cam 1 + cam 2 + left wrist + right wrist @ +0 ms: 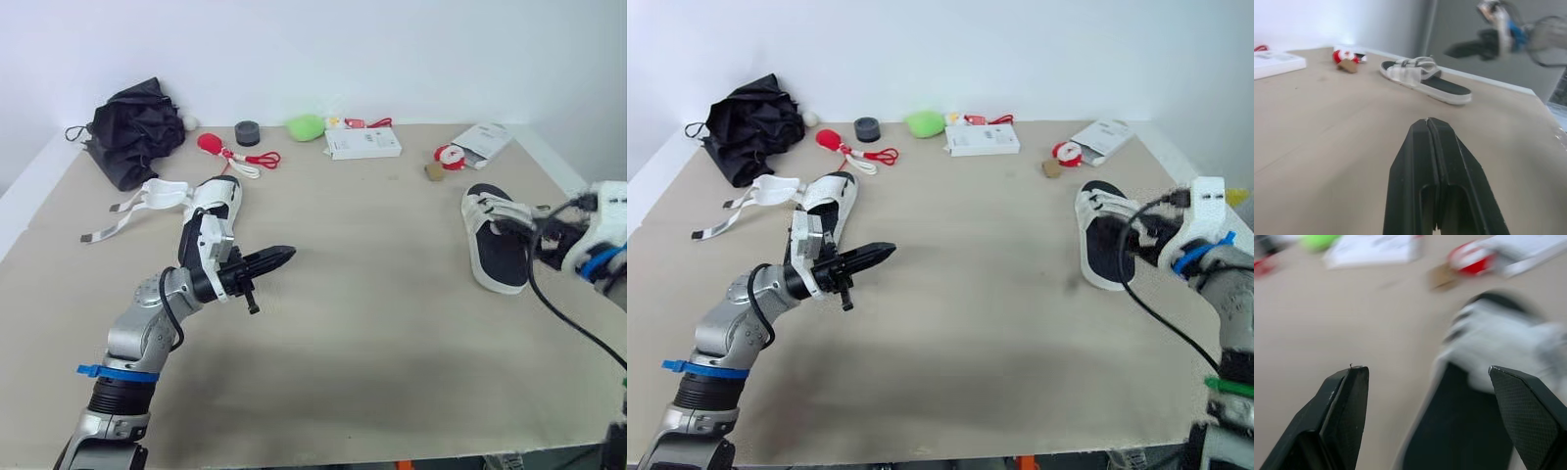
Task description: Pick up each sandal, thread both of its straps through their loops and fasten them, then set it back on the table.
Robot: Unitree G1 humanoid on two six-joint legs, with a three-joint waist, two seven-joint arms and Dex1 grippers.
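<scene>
One white sandal with a black footbed lies at the table's right side, its straps across the toe end. My right gripper hangs just over it, open, fingers straddling the sole's heel half without touching; the arm reaches in from the right. The other sandal lies at the left, its loose white straps splayed out toward the left edge. My left gripper is shut on nothing, hovering over bare table just right of that sandal, pointing toward the far sandal.
Along the back stand a black bundle of cloth, a red ball with a cord, a dark puck, a green lump, a white box, red-white tape and a white packet.
</scene>
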